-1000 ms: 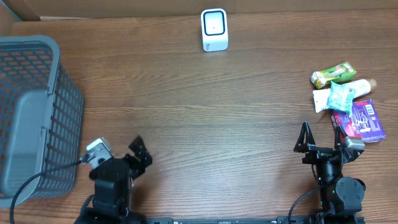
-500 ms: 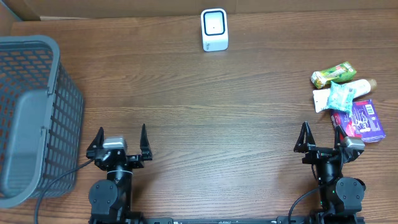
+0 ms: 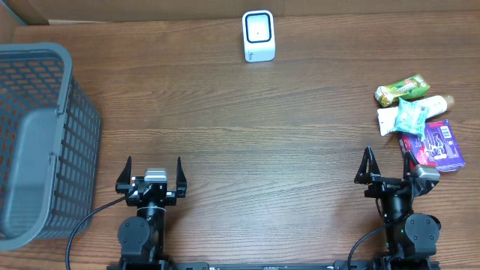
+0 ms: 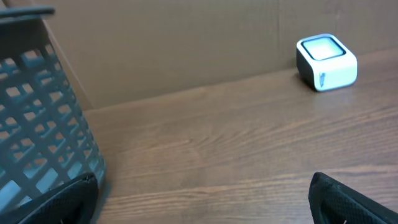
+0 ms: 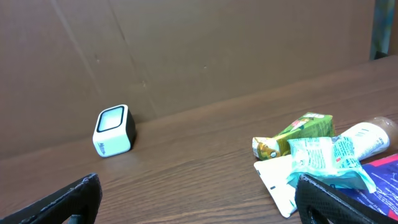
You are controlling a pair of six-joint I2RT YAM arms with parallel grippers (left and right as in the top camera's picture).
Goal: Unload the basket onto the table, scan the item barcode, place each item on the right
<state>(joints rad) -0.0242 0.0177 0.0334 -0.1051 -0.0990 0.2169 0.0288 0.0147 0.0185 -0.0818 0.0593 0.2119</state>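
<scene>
Left wrist: basket (image 4: 34, 130), scanner (image 4: 326, 61); right wrist: scanner, snack pile (image 5: 323, 158).

The jaws stand spread wide, one dark tip at each lower corner, with bare wooden table (image 5: 186, 180) between them. A white scanner (image 5: 114, 130) with a pale screen on its upper face stands on the table at left, near the brown cardboard wall (image 5: 186, 56). At right lies a cluster of items: a green packet (image 5: 297, 132), a teal-and-white pouch (image 5: 325, 158) overlapping a flat white pack (image 5: 277, 180), a white tube (image 5: 370, 135) and a purple packet (image 5: 382, 171) at the right edge.
</scene>
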